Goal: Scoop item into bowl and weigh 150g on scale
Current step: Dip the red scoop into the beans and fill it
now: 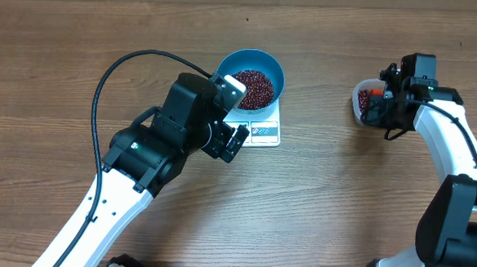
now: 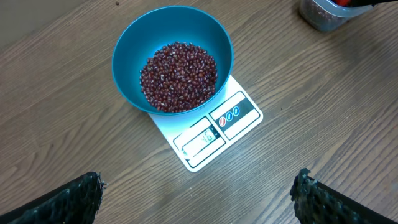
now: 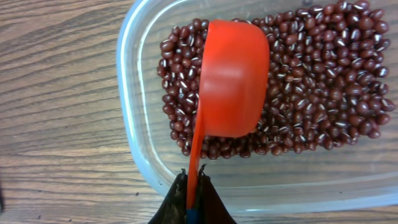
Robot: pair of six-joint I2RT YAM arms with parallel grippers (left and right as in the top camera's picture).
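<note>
We are looking at the beans (image 2: 179,76): small, oval, dark red-brown grains, many showing a pale streak, heaping loosely in the bottom of the bowl (image 2: 130,50). The bowl is round, deep and bright blue, with a smooth, matte-looking inner wall rising bare above the heap. It is sitting on the scale (image 2: 214,134), a flat white rectangular slab with rounded corners. The scale's front strip is sticking out below the bowl, carrying a small pale display and a dark label with tiny round marks. The display's digits are too small for us to read. In the overhead view this pair is standing in the upper middle of the frame on the brown wood-grain table (image 1: 341,204).

The left claw (image 2: 196,199) is hanging released, its dark, rough-textured fingertips showing wide apart at the lower corners of the left wrist view, gripping nothing.

At the upper right of the overhead view, more of the same beans are lying in a clear plastic container (image 3: 134,93) with rounded corners and a glossy rim. The right claw (image 3: 191,202) is clenching the thin handle of an orange-red plastic scoop (image 3: 233,81), whose smooth rounded cup is lying over the beans inside the container.
</note>
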